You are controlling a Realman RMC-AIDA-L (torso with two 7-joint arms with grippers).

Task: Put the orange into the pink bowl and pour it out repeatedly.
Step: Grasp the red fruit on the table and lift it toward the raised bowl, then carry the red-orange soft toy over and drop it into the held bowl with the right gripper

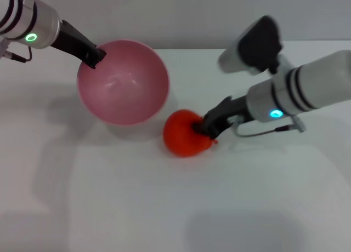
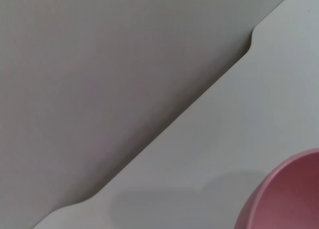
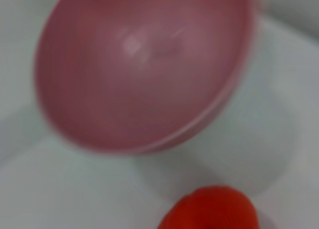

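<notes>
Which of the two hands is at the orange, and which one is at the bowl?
The right hand is at the orange on the table. The left hand is at the far rim of the empty pink bowl.

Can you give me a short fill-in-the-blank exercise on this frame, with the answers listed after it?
1. The pink bowl holds ____ inside.
2. The orange lies on the ____, beside the bowl.
3. The ____ hand is at the orange.
4. The left hand is at the bowl's ____.

Missing words: nothing; table; right; rim
</notes>
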